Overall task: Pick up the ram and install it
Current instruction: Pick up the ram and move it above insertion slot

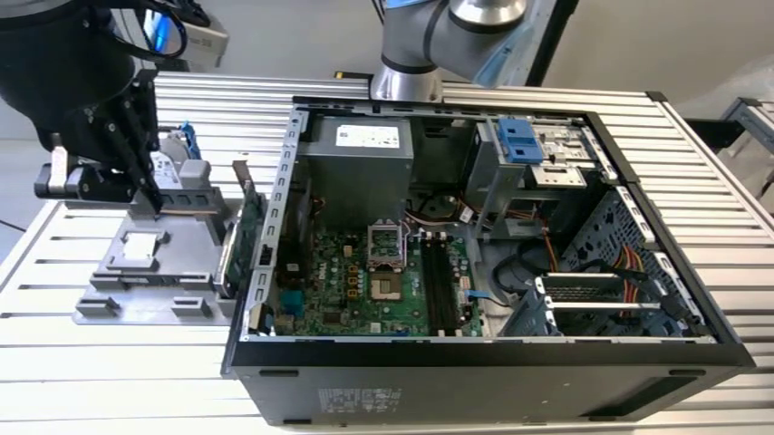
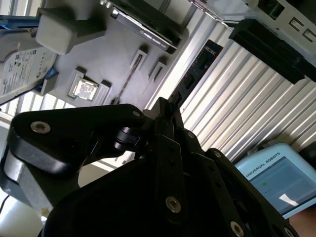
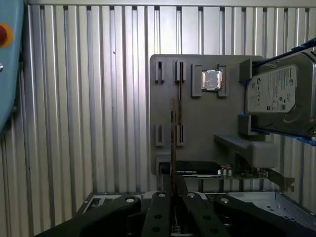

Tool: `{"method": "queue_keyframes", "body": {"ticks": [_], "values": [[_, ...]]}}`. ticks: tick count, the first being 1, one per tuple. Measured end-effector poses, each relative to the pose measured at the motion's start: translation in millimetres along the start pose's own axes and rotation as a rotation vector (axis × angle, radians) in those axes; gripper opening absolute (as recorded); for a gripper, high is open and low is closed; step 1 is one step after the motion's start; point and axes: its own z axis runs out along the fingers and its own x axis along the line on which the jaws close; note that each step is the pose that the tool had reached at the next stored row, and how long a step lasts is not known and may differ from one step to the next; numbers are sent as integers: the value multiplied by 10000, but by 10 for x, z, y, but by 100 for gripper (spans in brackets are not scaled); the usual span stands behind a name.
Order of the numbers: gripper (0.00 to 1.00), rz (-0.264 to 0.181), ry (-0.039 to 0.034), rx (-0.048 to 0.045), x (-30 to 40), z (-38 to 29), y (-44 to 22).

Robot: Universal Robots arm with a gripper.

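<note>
The gripper (image 3: 174, 191) is clamping the ram (image 3: 174, 143) edge-on, apparently so the stick is clearing the narrow slots of the grey parts tray (image 3: 207, 123) beneath it.

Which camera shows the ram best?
The second wrist view: the ram shows its broad dark face running out from the fingers. The first wrist view shows the ram edge-on, a thin line. In the exterior view its broad face shows too, but smaller.
</note>
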Motion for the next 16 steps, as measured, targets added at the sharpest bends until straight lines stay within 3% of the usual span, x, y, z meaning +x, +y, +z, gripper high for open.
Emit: {"method": "queue_keyframes", "body": {"ticks": [16], "values": [[0, 1, 1, -12, -6, 0, -224]]}}
